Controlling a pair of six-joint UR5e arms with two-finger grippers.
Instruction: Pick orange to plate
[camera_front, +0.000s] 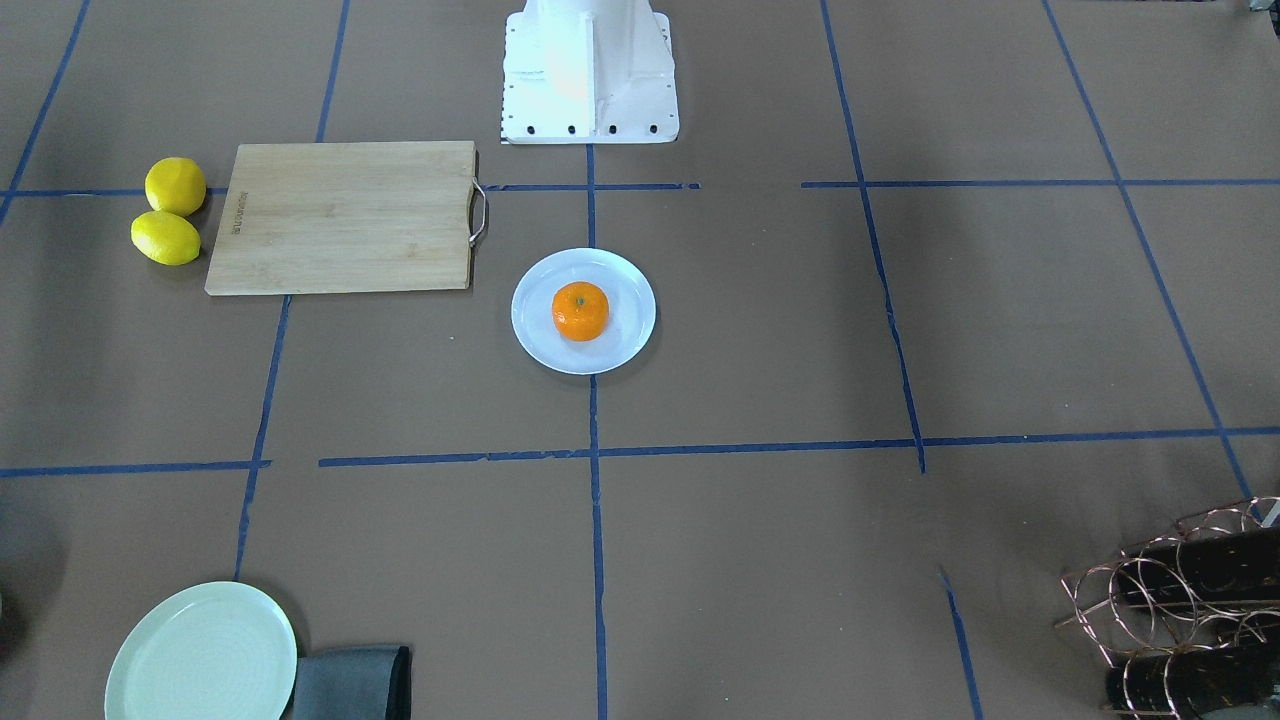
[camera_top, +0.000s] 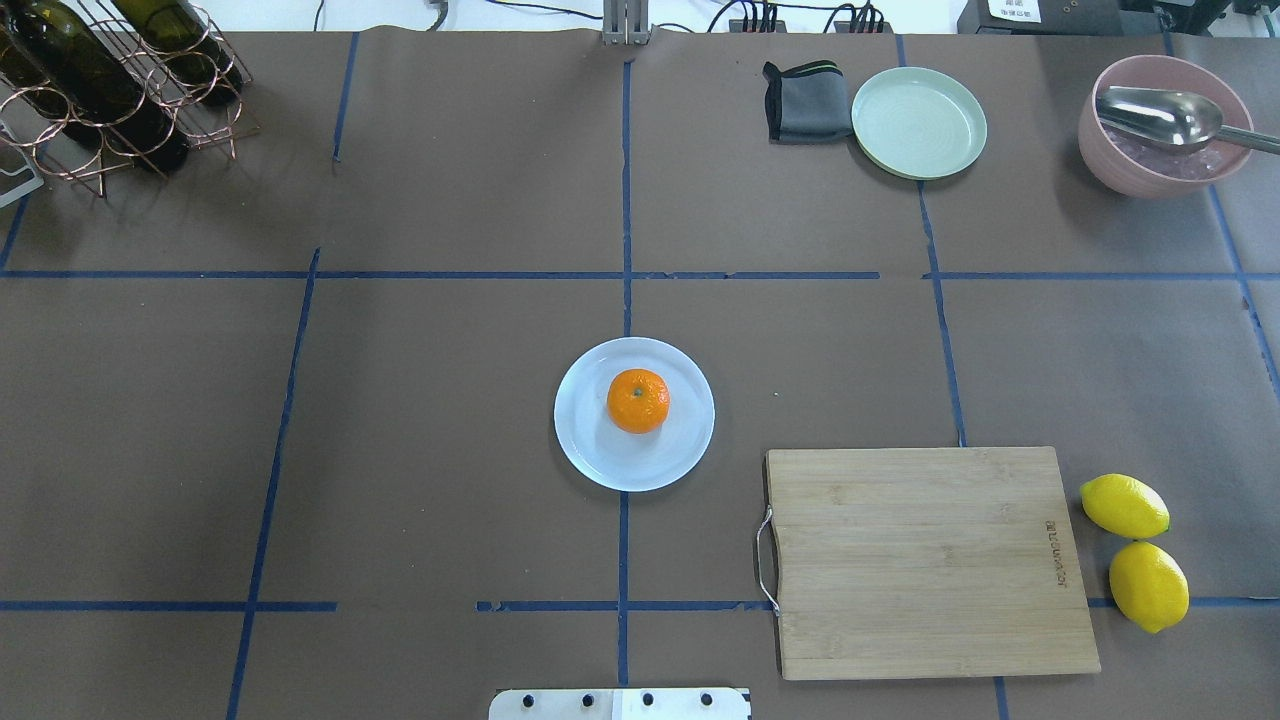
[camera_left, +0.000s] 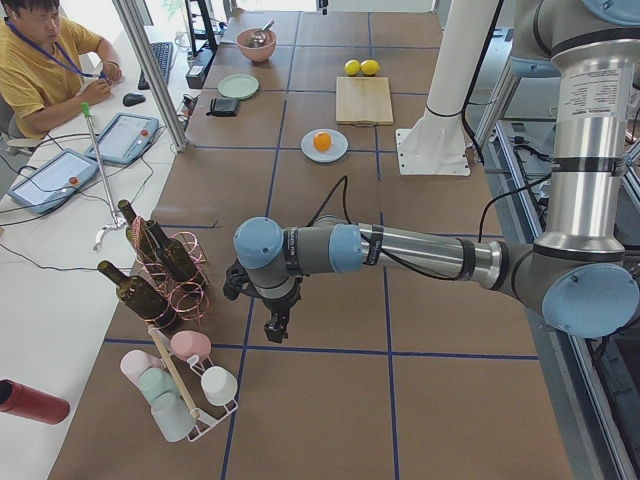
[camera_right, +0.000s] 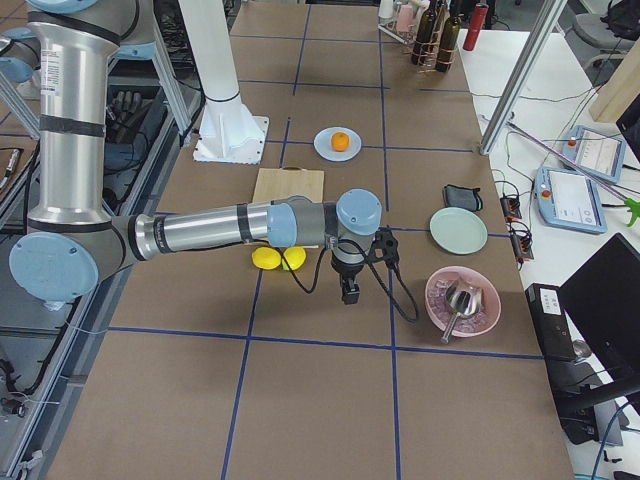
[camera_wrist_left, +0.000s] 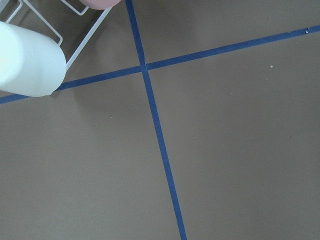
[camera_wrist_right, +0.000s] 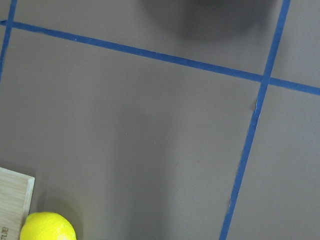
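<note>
The orange (camera_top: 638, 400) sits on the pale bluish-white plate (camera_top: 590, 455) in the middle of the table, stem dot up; the front view shows the same orange (camera_front: 580, 310) and plate (camera_front: 535, 340). Neither gripper is near it. The left gripper (camera_left: 275, 328) hangs pointing down over bare table beside the bottle rack, far off at the robot's left end. The right gripper (camera_right: 349, 293) hangs over the table just past the lemons at the right end. Both show only in the side views, so I cannot tell whether they are open or shut. The wrist views show no fingers.
A wooden cutting board (camera_top: 930, 560) lies right of the plate, with two lemons (camera_top: 1135, 550) beyond it. At the back right are a pale green plate (camera_top: 918, 122), a grey cloth (camera_top: 805, 100) and a pink bowl with a ladle (camera_top: 1165, 125). A wine rack (camera_top: 110, 90) stands back left.
</note>
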